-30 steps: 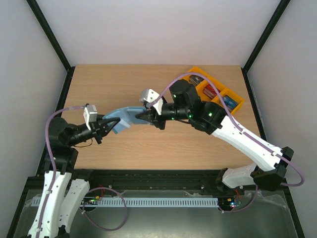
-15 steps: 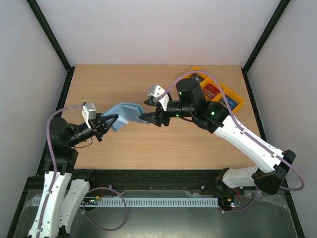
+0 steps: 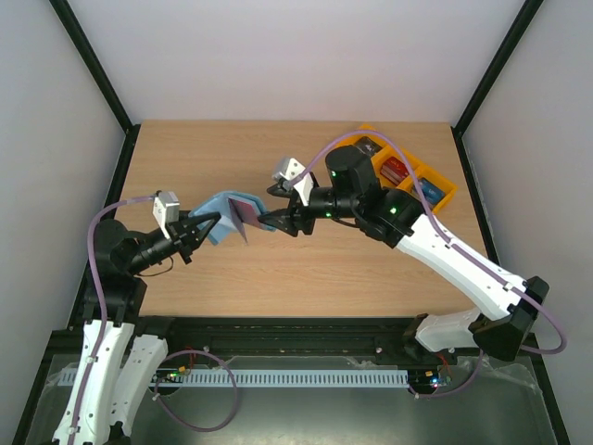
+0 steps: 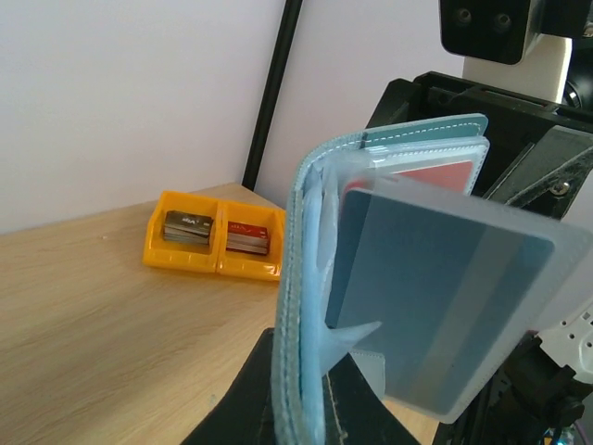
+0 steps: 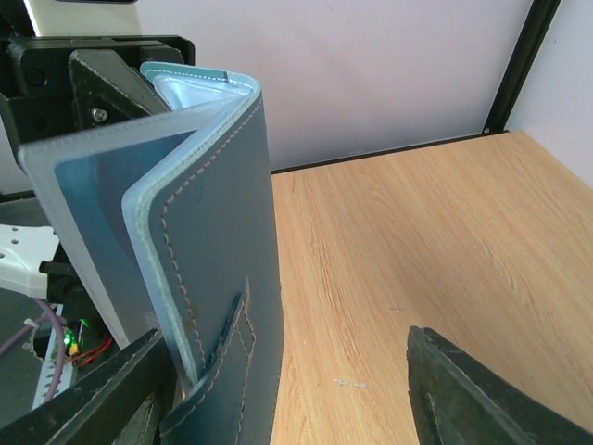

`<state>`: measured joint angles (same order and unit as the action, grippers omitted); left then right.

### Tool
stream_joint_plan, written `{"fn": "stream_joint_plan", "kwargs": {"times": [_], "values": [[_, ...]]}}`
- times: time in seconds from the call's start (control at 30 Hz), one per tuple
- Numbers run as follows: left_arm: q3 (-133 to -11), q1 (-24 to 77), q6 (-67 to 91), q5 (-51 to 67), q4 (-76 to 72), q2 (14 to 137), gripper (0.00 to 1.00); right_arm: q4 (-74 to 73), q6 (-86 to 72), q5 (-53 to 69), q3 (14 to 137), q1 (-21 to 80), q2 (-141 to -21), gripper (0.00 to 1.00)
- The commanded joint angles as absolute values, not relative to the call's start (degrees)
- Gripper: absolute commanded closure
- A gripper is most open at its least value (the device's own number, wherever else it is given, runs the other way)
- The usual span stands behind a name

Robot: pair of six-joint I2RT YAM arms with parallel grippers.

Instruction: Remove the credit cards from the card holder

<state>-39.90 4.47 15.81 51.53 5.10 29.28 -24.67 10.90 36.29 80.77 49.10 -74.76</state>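
The teal-blue card holder (image 3: 222,211) hangs above the table, fanned open. My left gripper (image 3: 202,227) is shut on its spine edge, and in the left wrist view the holder (image 4: 301,278) rises from between the left gripper (image 4: 301,394) fingers. A clear pocket holds a blue-grey credit card (image 4: 435,297), with a red card (image 4: 422,176) behind it. My right gripper (image 3: 270,219) stands open just right of the holder. In the right wrist view the dark cover (image 5: 222,278) sits close to the left finger of the right gripper (image 5: 287,408), with a wide gap to the other finger.
An orange three-compartment tray (image 3: 443,198) sits at the back right of the table, with stacked cards (image 3: 395,170) in it. The same tray (image 4: 185,260) shows in the left wrist view. Black frame posts stand at the table's corners.
My right gripper has gone from shut on the holder's cover to open and drawn slightly back. The holder has fanned out, and a pocket leaf now shows. The left gripper rose a little.
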Motion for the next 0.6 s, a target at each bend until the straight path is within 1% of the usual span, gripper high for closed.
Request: {"fn": "stream_joint_plan", "kwargs": {"times": [0.0, 0.17, 0.27, 0.33, 0.37, 0.4, 0.57], "values": [[-39.43, 4.22, 16.16, 51.43, 4.04, 28.73, 0.98, -21.57, 8.99, 35.41, 80.92, 49.13, -75.56, 0.34], [-39.05, 4.22, 18.09, 50.90, 2.77, 28.81, 0.98, -17.64, 5.04, 37.87, 80.96, 49.22, -77.05, 0.34], [-38.45, 4.25, 19.04, 51.19, 2.00, 28.75, 0.98, -14.51, 2.09, 38.07, 80.26, 49.45, -77.81, 0.32], [-38.25, 4.25, 19.16, 51.30, 1.70, 28.66, 0.98, -12.80, 0.80, 35.90, 79.55, 49.77, -78.00, 0.33], [-38.20, 4.28, 19.16, 51.26, 1.61, 28.61, 0.98, -12.22, 0.30, 34.82, 79.29, 49.89, -78.15, 0.37], [-38.07, 4.18, 19.16, 51.20, 1.35, 28.62, 0.98, -11.61, -0.24, 34.17, 79.10, 50.00, -78.32, 0.44], [-37.36, 4.22, 19.67, 48.20, 0.98, 28.48, 0.98, -11.60, -2.27, 34.87, 79.54, 50.29, -79.83, 0.94]]}}
